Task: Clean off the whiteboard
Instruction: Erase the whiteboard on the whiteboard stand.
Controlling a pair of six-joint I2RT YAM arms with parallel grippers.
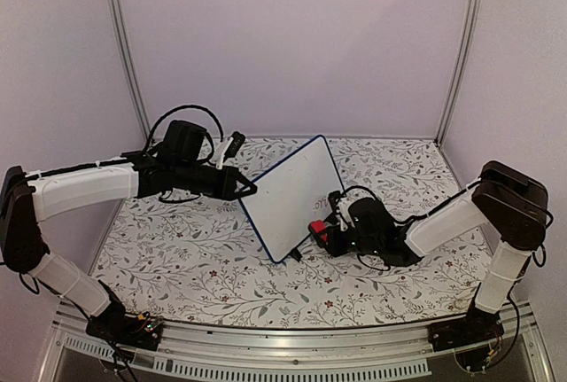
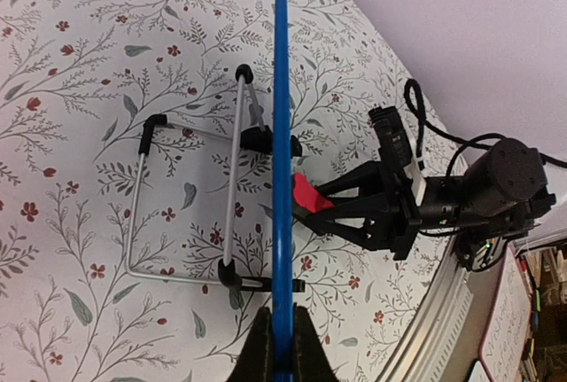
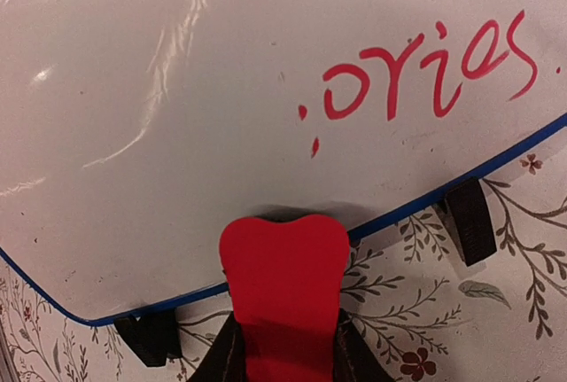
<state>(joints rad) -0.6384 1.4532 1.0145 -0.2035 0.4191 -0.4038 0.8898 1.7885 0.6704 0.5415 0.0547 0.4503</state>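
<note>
While the whiteboard (image 1: 292,198) stands tilted in the middle of the counter (image 1: 177,249) on its wire stand (image 2: 177,214), red scribble (image 3: 425,67) showing, the left gripper (image 1: 252,190) has jaws clamped on its left edge, and the right gripper (image 1: 322,230) jaws pinch a red eraser (image 3: 283,267) touching its face by the bottom rim.

Light's soft and even from overhead, with only faint shadows on the floral desk (image 1: 177,258). Up close, the whiteboard (image 3: 159,222) catches white glare streaks across its top left. The red eraser (image 3: 283,267) throws a small dark shadow on the board's lower edge. The left tool (image 2: 282,324) gripping the board's rim looks blurry, and that view bends near the corners.
</note>
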